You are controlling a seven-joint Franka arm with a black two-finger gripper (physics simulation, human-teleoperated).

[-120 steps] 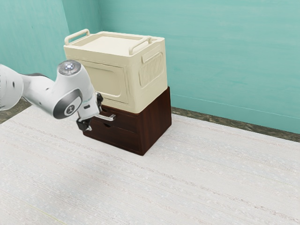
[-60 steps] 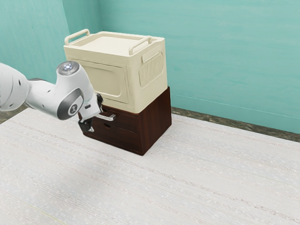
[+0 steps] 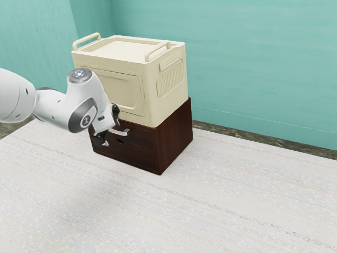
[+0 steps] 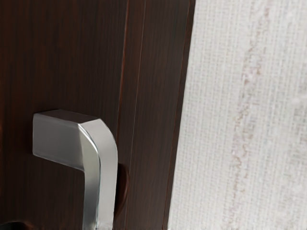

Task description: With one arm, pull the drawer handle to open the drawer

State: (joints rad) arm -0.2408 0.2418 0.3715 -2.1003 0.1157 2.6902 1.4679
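In the exterior view my gripper [image 3: 112,127] is at the dark brown cabinet's front, its two black fingers spread wide, one above the other. The silver drawer handle [image 3: 124,132] sticks out beside them, its near part hidden by the hand. No contact between fingers and handle can be made out. The drawer front [image 3: 139,138] looks flush with the cabinet. From the wrist view, the bent metal handle [image 4: 106,158] stands out from the dark wood drawer front [image 4: 62,57], running down past the lower edge.
A cream storage box [image 3: 167,81] with two top handles sits on the cabinet [image 3: 174,137]. The pale tabletop [image 3: 174,211] extends around the cabinet, and a teal wall [image 3: 253,63] rises behind.
My hand has shifted a little toward the exterior view's right, closer to the drawer front and handle, tilting slightly. Cabinet, drawer and box have kept their places.
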